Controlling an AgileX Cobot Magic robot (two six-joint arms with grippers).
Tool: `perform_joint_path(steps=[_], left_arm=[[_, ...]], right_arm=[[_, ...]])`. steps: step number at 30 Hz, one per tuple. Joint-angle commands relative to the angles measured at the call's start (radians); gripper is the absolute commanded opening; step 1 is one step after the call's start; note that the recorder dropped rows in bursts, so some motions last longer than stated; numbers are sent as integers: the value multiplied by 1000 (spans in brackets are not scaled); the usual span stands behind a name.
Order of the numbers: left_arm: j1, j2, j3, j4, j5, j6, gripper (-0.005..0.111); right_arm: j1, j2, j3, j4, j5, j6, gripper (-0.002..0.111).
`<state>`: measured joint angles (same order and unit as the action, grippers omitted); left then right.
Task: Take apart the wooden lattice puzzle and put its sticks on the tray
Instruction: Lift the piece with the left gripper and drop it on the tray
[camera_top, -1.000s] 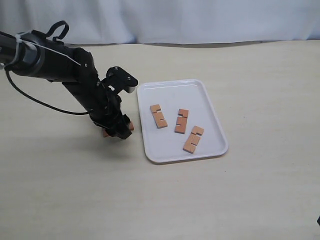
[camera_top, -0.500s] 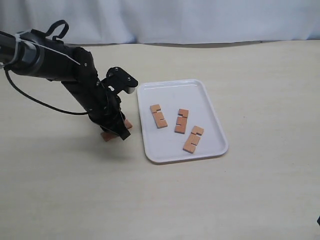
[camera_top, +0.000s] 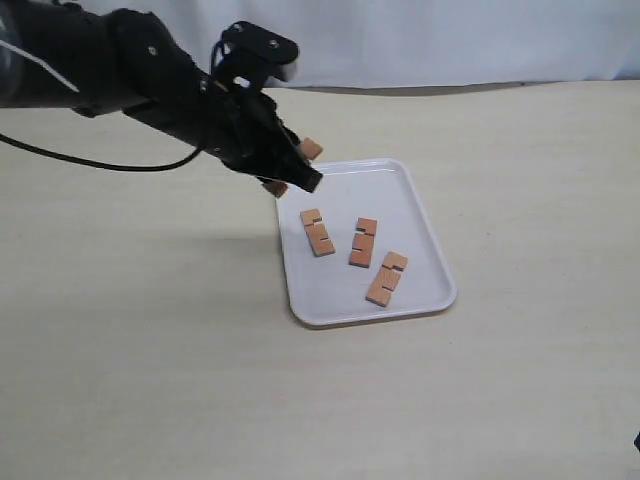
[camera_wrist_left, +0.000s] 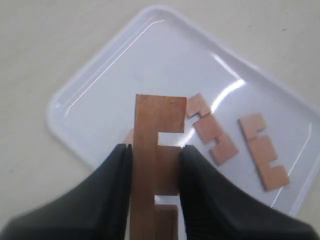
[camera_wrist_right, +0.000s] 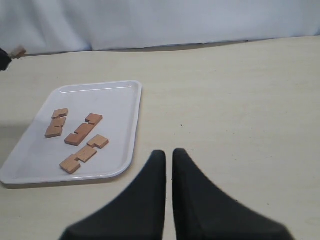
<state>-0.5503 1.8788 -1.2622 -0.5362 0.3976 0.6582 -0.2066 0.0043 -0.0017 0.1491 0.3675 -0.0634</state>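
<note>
Broadly, the pale table fills most of the exterior view, with a white backdrop running along the top edge. The white tray lies flat on the table just right of the frame's centre, its long sides slanting slightly toward the lower right. The black left arm reaches in from the upper left corner of the frame, and a thin black cable loops beneath it. Its left claw hangs above the tray's upper left corner, clear of the surface. The claw is clamped on one held stick, and in the left wrist view the two dark fingers press the stick's long edges, with a cut notch showing just beyond them. Three loose sticks rest inside the tray, all apart from one another: a left stick in the upper left part, a middle stick near the centre, and a right stick toward the lower right rim. In the right wrist view the right claw sits low in the frame over bare table, right of the tray, its fingers drawn together with only a slit between them and nothing held.
</note>
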Motion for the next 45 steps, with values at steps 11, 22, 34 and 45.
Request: perform_joint_path(steps=[11, 22, 34, 45], left_arm=[[-113, 417, -419, -26, -153, -174, 6], [-113, 413, -419, -26, -189, -174, 63], [-113, 226, -419, 108, 167, -179, 48], [-13, 52, -376, 492, 688, -467, 0]], right_arm=[[-6, -4, 2, 0, -1, -2, 5], [-6, -4, 2, 0, -1, -2, 5], [-6, -4, 2, 0, -1, -2, 5], [-6, -4, 2, 0, -1, -2, 5]])
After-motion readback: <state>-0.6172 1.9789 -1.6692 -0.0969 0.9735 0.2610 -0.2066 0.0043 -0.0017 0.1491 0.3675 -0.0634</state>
